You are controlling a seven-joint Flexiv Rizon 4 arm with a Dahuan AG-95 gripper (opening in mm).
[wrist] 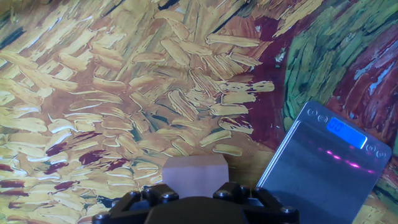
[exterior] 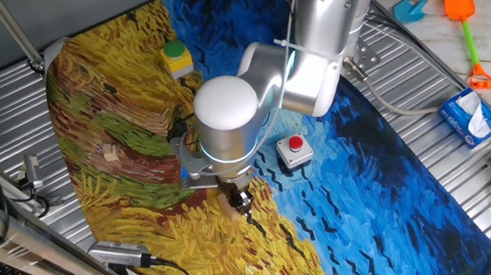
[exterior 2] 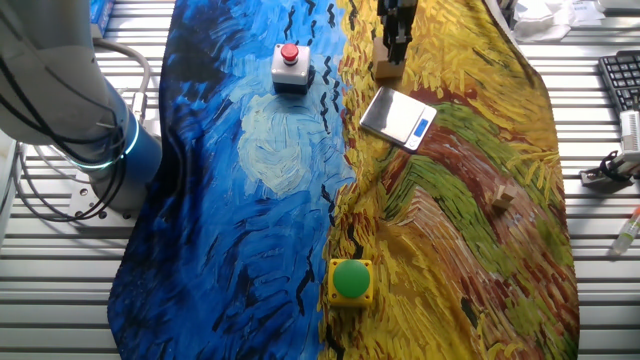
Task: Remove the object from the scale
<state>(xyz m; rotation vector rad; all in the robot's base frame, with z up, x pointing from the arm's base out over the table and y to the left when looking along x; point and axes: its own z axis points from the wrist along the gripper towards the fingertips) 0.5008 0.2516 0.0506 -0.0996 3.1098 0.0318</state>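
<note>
Hand view: wooden block point(wrist: 194, 172) off the scale point(wrist: 323, 168), resting on bench cloth beside it; fingers point(exterior 2: 393, 52) at block, grip state unclear; only release and retreat left

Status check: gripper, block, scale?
Gripper down at wooden block, jaw state unclear. Block on the cloth beside scale. Scale plate bare. Nothing in the way.

A painted cloth point(exterior: 392, 187) of swirling blue and yellow brushstrokes covers a ribbed metal table point(exterior: 12, 113), with a marble counter point(exterior: 485, 19) at two o'clock in one fixed view and a black keyboard point(exterior 2: 622, 80) at three o'clock in the other.
</note>
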